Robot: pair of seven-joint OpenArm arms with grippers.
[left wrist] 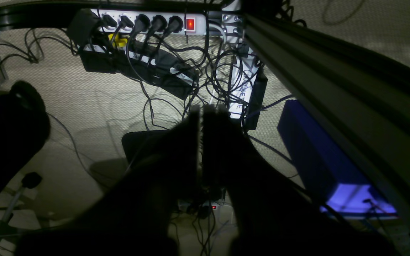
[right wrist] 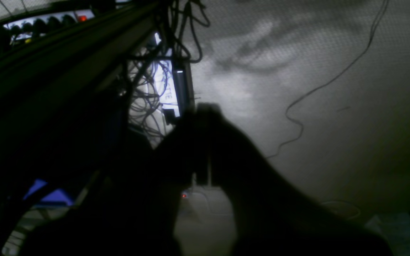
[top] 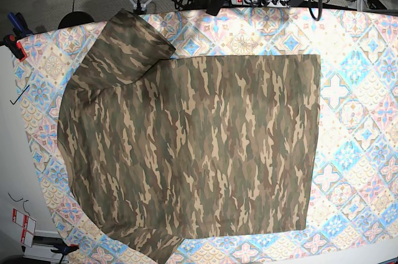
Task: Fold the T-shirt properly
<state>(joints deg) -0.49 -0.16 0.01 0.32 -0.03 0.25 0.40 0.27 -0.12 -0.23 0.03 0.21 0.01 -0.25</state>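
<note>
One T-shirt in brown, tan and olive camouflage lies spread flat on the worktop, covering most of its middle and left. Its straight hem runs down the right side of the base view, and two short sleeves show: one angled toward the top left corner, one reaching the bottom edge. A single pastel blue-pink patterned tablecloth covers the worktop under the shirt and shows bare on the right and along the top.

Neither arm reaches over the shirt in the base view. Both wrist cameras look down past the worktop's edge at the floor. The left hand is a dark silhouette with its two fingers pressed together, nothing between them. The right hand is likewise pressed together and empty.

Beneath the left hand lie one white power strip with five black plugs and one lit red switch, tangled black cables and one blue box.
</note>
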